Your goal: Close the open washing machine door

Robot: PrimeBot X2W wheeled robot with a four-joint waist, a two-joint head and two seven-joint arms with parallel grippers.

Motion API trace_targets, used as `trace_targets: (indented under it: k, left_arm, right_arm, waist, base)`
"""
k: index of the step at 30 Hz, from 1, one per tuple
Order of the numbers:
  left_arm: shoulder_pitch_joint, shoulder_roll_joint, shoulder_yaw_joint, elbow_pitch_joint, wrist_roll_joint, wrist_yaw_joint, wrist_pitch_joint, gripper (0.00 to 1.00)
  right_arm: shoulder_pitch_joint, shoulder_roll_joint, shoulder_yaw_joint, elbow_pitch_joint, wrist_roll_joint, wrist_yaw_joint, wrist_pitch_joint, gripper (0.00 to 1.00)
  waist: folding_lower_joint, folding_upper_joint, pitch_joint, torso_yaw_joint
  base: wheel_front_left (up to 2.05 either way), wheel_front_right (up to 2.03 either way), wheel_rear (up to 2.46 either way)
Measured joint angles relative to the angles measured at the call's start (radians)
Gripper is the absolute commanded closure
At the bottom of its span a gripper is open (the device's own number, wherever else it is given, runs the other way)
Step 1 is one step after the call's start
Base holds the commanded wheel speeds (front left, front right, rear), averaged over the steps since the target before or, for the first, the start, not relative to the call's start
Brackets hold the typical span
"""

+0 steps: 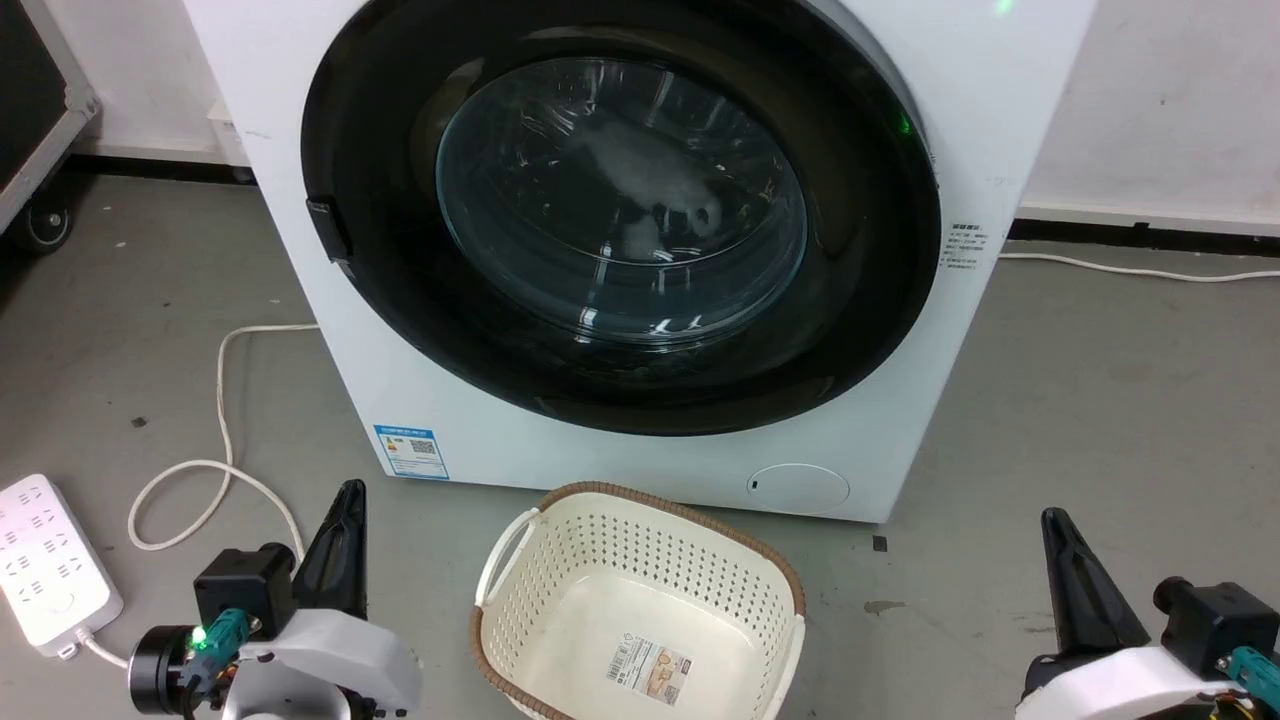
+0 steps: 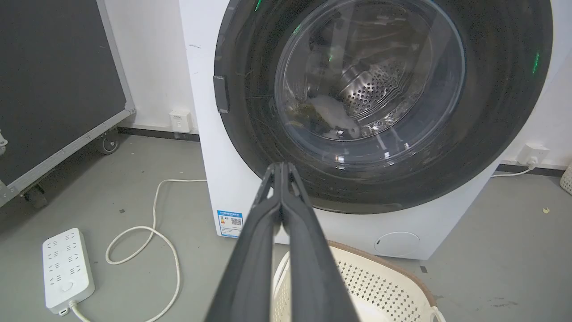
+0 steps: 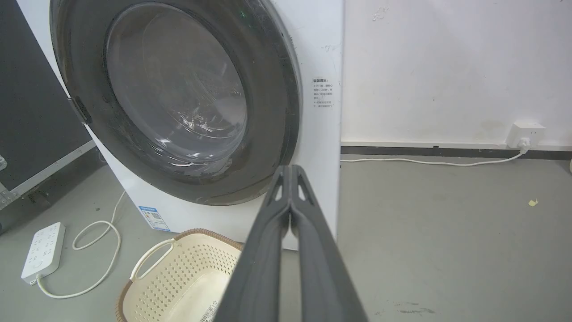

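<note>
Seemingly shut, the washing machine door [image 1: 860, 300]; left end effector [image 1: 348, 497] and right end effector [image 1: 1056, 522] clenched, empty.

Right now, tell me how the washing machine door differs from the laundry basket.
The washing machine door is glossy black around clear glass; the laundry basket is cream, perforated, brown-rimmed. The door is round and upright against the washing machine; the basket is squarish and sits open-topped on the floor. Both are at the machine's front.
</note>
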Motion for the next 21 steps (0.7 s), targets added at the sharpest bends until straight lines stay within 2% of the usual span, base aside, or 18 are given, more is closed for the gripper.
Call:
trace_targets:
  k: [21]
  left_arm:
    - [0.007, -0.052, 0.044, -0.020, 0.078, -0.028, 0.031, 1.00]
  right_arm:
    - [0.000, 0.000, 0.012, -0.012, -0.028, 0.000, 0.022, 1.00]
  waist:
    - [0.0000, 0.0000, 0.003, 0.013]
  base:
    - [0.00, 0.00, 0.00]
